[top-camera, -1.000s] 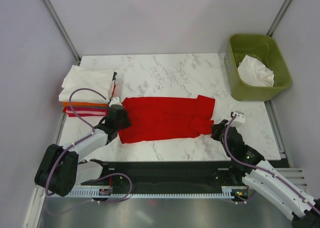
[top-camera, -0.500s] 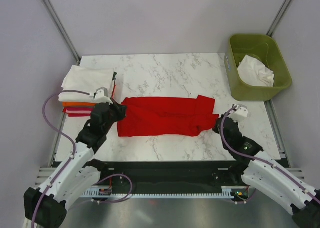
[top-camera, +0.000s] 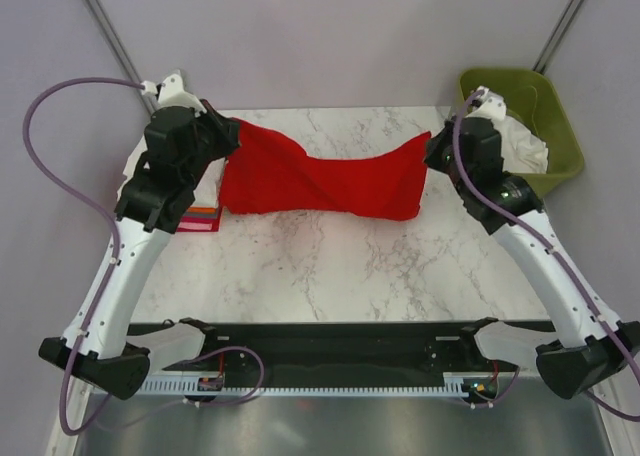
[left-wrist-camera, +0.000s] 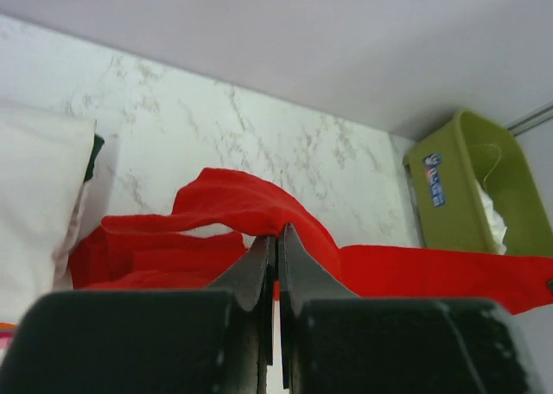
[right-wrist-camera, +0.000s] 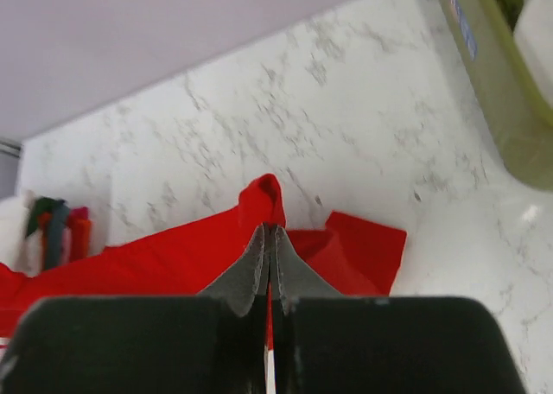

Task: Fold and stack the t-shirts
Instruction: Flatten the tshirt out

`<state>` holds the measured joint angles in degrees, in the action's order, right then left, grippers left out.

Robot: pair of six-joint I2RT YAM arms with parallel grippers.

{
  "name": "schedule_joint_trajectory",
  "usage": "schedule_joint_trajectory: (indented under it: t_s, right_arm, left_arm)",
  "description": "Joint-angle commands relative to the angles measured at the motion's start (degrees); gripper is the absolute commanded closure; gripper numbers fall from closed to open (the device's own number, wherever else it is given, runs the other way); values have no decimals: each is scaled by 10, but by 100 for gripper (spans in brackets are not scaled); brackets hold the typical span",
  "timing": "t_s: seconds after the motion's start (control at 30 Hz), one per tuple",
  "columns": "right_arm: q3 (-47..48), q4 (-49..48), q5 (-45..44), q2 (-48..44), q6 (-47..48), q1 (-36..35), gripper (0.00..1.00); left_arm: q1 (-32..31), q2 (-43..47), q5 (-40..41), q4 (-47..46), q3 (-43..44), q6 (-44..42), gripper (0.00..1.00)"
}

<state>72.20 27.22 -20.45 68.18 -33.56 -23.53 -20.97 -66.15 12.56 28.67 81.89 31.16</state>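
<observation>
A bright red t-shirt hangs stretched between both arms above the marble table, sagging in the middle. My left gripper is shut on its left end; in the left wrist view the cloth bunches over the closed fingertips of that gripper. My right gripper is shut on the right end, and the red fabric folds over the tips of the right gripper. A stack of folded t-shirts, mostly hidden by the left arm, lies at the table's left edge.
An olive-green bin with white cloth inside stands at the back right, partly behind the right arm. In the left wrist view a white folded shirt lies at far left. Bare marble spans the front half of the table.
Both arms have risen and swung toward the back, lifting the red t-shirt off the table by its two ends. Before, it lay flat in the middle.
</observation>
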Motion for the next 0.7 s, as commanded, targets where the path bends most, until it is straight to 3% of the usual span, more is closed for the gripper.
schedule_joint_trajectory:
  t_s: [0.0, 0.17, 0.33, 0.5, 0.67]
  right_arm:
    - [103, 43, 17, -50, 30, 3, 100]
    - [145, 54, -28, -177, 42, 3, 100]
    - [171, 42, -49, -280, 54, 3, 100]
    - [231, 40, -14, -297, 60, 3, 100]
    - [233, 45, -31, -255, 59, 2, 100]
  left_arm:
    - [4, 40, 16, 23, 95, -55, 98]
    - [4, 137, 15, -18, 141, -67, 98]
    - [3, 238, -35, -71, 154, -57, 98]
    - [4, 220, -75, -77, 215, -43, 98]
    - [3, 148, -51, -77, 243, -41, 98]
